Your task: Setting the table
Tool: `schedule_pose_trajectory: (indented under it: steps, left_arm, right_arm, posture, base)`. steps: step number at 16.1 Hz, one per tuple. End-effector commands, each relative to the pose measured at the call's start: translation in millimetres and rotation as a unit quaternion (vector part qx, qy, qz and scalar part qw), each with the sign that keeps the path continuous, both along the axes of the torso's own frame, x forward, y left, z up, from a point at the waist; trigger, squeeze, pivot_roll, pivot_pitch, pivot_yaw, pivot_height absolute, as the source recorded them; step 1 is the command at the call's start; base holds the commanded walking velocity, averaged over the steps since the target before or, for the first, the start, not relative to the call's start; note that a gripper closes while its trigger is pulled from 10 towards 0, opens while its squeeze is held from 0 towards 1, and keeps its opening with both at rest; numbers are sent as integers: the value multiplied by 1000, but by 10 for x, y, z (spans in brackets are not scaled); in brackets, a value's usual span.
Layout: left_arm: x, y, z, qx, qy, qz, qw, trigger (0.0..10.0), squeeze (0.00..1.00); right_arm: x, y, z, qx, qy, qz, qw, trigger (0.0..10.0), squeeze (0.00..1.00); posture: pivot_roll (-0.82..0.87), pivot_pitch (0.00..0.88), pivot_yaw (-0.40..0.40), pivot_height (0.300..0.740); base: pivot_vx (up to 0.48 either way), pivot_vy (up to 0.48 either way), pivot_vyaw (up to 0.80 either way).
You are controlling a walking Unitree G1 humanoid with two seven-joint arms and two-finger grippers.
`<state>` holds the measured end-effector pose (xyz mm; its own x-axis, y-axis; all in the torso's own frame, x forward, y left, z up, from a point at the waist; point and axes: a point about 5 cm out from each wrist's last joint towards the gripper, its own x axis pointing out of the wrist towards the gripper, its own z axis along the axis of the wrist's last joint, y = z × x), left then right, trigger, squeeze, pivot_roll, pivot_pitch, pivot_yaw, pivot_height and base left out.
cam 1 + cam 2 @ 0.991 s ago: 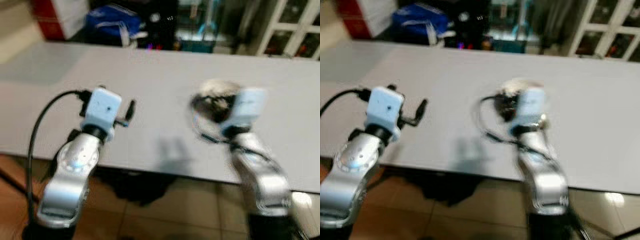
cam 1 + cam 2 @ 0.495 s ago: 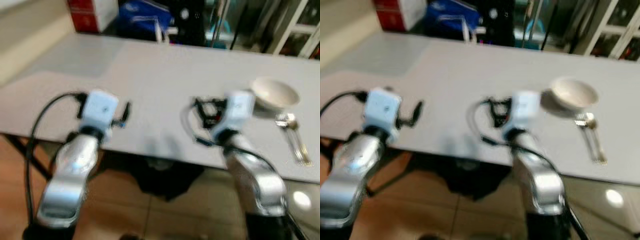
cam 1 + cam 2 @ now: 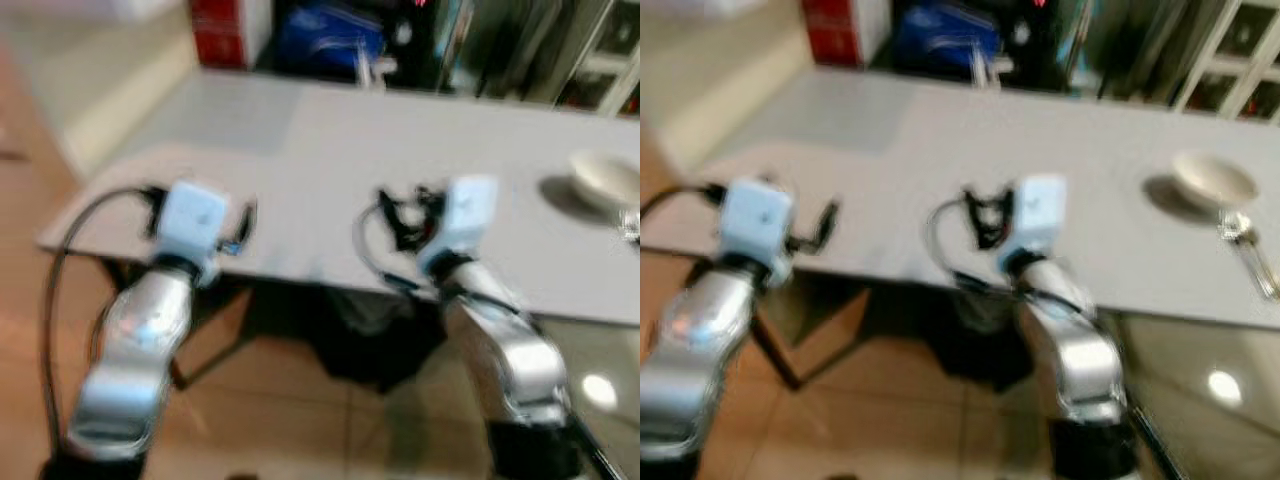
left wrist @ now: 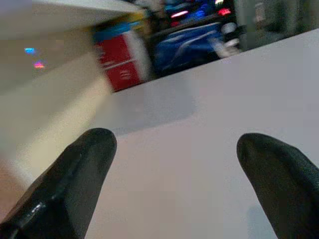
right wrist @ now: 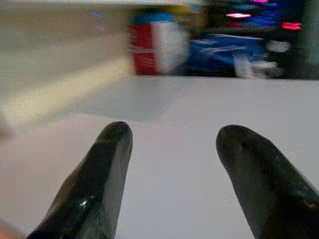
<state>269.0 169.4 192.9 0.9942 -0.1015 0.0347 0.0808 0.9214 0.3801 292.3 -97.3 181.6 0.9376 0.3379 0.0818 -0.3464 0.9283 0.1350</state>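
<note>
A white bowl (image 3: pixel 1212 178) sits on the long grey table (image 3: pixel 330 140) at the far right, with metal cutlery (image 3: pixel 1250 250) lying just in front of it. Both my arms are raised over the table's near edge, well to the left of the bowl. My left gripper (image 3: pixel 245 225) is open with nothing between its fingers (image 4: pixel 89 164). My right gripper (image 3: pixel 405 215) is open too, and bare tabletop lies beyond its fingers (image 5: pixel 112 159). The head views are blurred.
Behind the table's far edge stand a red box (image 3: pixel 225 20) and a blue bag (image 3: pixel 330 35). White-framed glass doors (image 3: pixel 1240 60) are at the back right. Brown tiled floor (image 3: pixel 300 420) lies below the table's near edge and at its left end.
The whole picture has shifted: the camera has swung left, so the bowl and cutlery now sit at the right edge. The arms have swung left too.
</note>
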Motion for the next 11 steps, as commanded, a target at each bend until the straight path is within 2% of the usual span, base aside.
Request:
schedule_pose_trajectory:
  steps: [1,11]
  left_arm:
    - [10,-69,43,-5,-9,-12,1000,10000,0]
    - [39,-34,68,-1,-16,-7,1000,10000,0]
  right_arm:
    - [17,-106,-5,-2,1,-18,1000,10000,0]
    - [86,-87,16,2,-4,-18,1000,10000,0]
  posture:
    - [75,20,-18,740]
    - [80,10,-15,740]
  base:
    - [0,480,0]
    - [0,480,-800]
